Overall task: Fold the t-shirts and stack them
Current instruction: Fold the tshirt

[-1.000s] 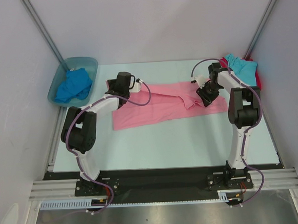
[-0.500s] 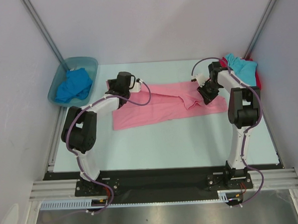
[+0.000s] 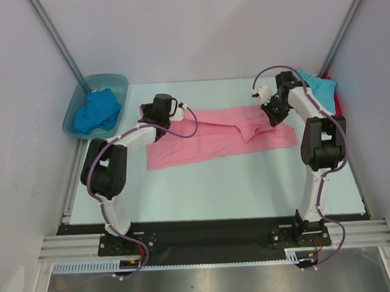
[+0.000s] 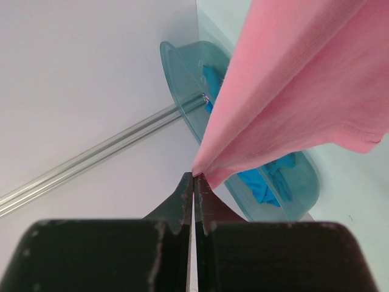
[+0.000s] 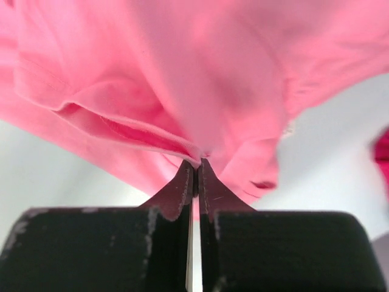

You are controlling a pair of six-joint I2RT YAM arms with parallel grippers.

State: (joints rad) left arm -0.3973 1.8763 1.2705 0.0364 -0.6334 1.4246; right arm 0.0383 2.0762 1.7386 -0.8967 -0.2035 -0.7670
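I am working on a fold of the pink t-shirt (image 3: 208,142), which is lying across the middle of the table (image 3: 203,185), its long axis running left to right; which end is the collar I cannot tell. The left gripper (image 4: 193,176) is pinching its far left corner, and the right gripper (image 5: 196,161) is clenching a bunched part near its right end. Next, I judge, the right should be lifting while the left holds still.
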